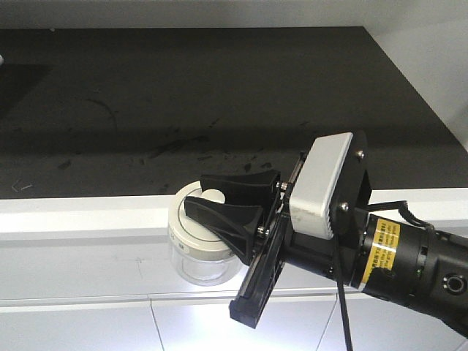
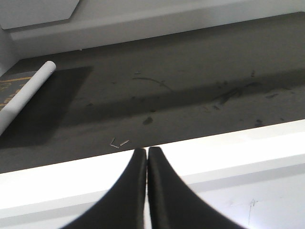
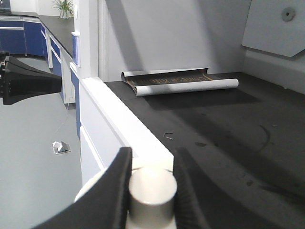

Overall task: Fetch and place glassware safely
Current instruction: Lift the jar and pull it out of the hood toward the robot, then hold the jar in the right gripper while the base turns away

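**Right pincer on the knob, jar at the bench rim**

The right gripper point(image 1: 196, 190) reaches in from 4 o'clock, pinching the knob point(image 3: 152, 193) on the glass jar point(image 1: 191, 256). In the front view the jar is at 7 o'clock, hard against the white ledge point(image 1: 88, 208); resting or lifted, I cannot tell. Past the ledge the dark, scuffed worktop point(image 1: 219, 95) runs wide to the back wall. A rolled sheet point(image 3: 186, 85) lies at 12 o'clock in the right wrist view. The left gripper point(image 2: 146, 152) hovers short of the ledge, fingers pressed together.
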